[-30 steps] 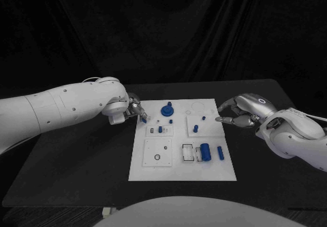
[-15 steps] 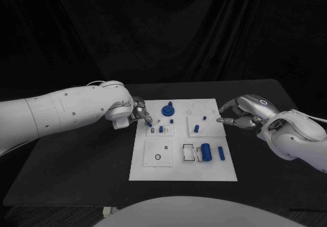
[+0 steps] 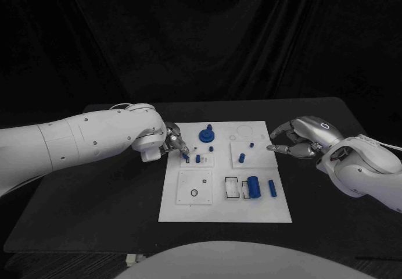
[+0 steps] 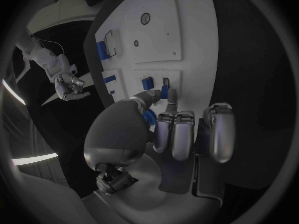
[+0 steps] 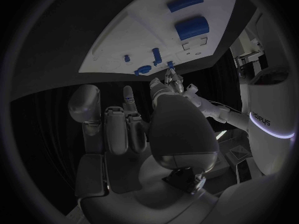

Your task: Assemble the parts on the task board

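The white task board [image 3: 222,212] lies mid-table with blue parts on it: a large knob [image 3: 206,136], small pegs [image 3: 240,157] and two cylinders [image 3: 253,187]. My left hand [image 3: 168,139] is at the board's far left section and pinches a small blue part [image 3: 184,154] between thumb and fingertip. In the left wrist view that part [image 4: 164,91] hangs just over a small dark slot [image 4: 166,81], beside a standing blue peg [image 4: 147,83]. My right hand [image 3: 293,139] hovers at the board's right edge, its fingers curled in with nothing in them.
Nearer me the board has a ring hole [image 3: 194,193] and rectangular slots [image 3: 230,187]. Black table [image 3: 92,203] surrounds the board on all sides. The knob [image 4: 149,117] sits close behind my left thumb.
My left hand has moved right with the small blue part, from beside the board's left edge to over its far left section. The right hand has barely moved.
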### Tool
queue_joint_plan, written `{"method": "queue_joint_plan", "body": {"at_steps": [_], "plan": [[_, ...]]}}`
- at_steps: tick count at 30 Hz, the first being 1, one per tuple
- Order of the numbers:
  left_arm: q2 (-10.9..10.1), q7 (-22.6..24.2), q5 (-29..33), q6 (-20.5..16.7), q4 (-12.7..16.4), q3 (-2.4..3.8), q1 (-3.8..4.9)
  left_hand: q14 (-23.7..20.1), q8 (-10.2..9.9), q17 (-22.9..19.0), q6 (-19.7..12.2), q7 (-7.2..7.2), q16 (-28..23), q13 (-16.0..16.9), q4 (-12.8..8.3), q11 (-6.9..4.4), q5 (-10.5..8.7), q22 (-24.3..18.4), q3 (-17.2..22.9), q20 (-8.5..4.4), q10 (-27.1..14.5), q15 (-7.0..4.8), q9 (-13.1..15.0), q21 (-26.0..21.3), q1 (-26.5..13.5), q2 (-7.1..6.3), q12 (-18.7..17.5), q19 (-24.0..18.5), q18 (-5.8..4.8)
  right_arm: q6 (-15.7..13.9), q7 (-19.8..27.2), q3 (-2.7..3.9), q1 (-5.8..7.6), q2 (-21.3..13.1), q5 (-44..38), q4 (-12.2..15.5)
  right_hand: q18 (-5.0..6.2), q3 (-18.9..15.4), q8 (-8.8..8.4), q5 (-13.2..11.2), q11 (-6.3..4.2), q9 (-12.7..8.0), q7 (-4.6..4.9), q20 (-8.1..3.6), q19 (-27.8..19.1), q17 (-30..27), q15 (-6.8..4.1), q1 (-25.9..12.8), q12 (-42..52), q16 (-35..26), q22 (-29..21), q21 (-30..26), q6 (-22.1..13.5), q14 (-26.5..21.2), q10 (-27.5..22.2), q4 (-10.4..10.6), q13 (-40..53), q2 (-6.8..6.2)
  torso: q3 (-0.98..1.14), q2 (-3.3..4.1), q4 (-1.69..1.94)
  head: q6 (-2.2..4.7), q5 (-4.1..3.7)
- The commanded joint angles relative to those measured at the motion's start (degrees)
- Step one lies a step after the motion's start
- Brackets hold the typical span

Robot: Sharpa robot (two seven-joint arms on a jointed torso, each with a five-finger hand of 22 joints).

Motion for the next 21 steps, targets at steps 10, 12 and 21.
{"method": "queue_joint_plan", "body": {"at_steps": [10, 12, 21], "plan": [[0.2, 0.9, 0.2, -0.4, -0.1, 0.04, -0.79, 6.1, -0.2, 15.1, 1.3, -1.54, 0.2, 15.0, -2.6, -0.33, -0.03, 12.0, 3.0, -0.39, 5.9, -0.5, 0.0, -0.1, -0.1, 0.26, 0.2, 0.2, -0.27, -0.6, -0.1, 0.03, -0.23, -0.1, 0.0, 0.0, 0.29, 0.0, -0.2, 0.3, 0.37, -0.1, -0.13, 0.3, 0.0, 6.1, 0.44, 0.1, 0.1, -0.4, 6.9, -0.2, 0.4, 4.1, 6.2, -0.3, 15.1, 0.35, 0.1, -0.19, -0.18, -0.01, 0.06], [0.1, 0.9, 0.2, -0.4, 0.1, 0.04, -0.84, 6.1, -0.2, 15.1, 1.3, -1.54, 0.2, 15.0, -2.6, -0.33, 0.0, 12.0, 3.1, -0.39, 5.9, -0.5, 0.0, -0.1, -0.1, 0.26, 0.2, 0.2, -0.27, -0.6, -0.1, 0.03, -0.24, -0.1, 0.0, -0.1, 0.29, 0.0, -0.2, 0.3, 0.37, -0.1, -0.13, 0.3, 0.0, 6.1, 0.44, 0.1, 0.1, -0.4, 6.9, -0.2, 0.4, 4.1, 6.2, -0.3, 15.1, 0.35, 0.1, -0.21, -0.13, -0.01, 0.0], [-0.2, 0.8, 0.2, -0.3, 0.2, 0.04, -1.22, 6.1, -0.2, 15.1, 1.4, -1.53, 0.2, 15.0, -2.7, -0.34, 0.1, 12.0, 3.2, -0.4, 5.9, -0.5, -0.1, -0.1, -0.1, 0.25, 0.2, 0.1, -0.26, -0.5, -0.1, 0.03, -0.4, 0.1, 0.0, -0.3, 0.29, 0.0, -0.2, 0.3, 0.37, -0.1, -0.13, 0.3, 0.0, 6.1, 0.44, 0.1, 0.1, -0.4, 6.9, -0.2, 0.4, 4.1, 6.2, -0.3, 15.1, 0.35, 0.07, -0.27, -0.22, -0.01, 0.02]]}}
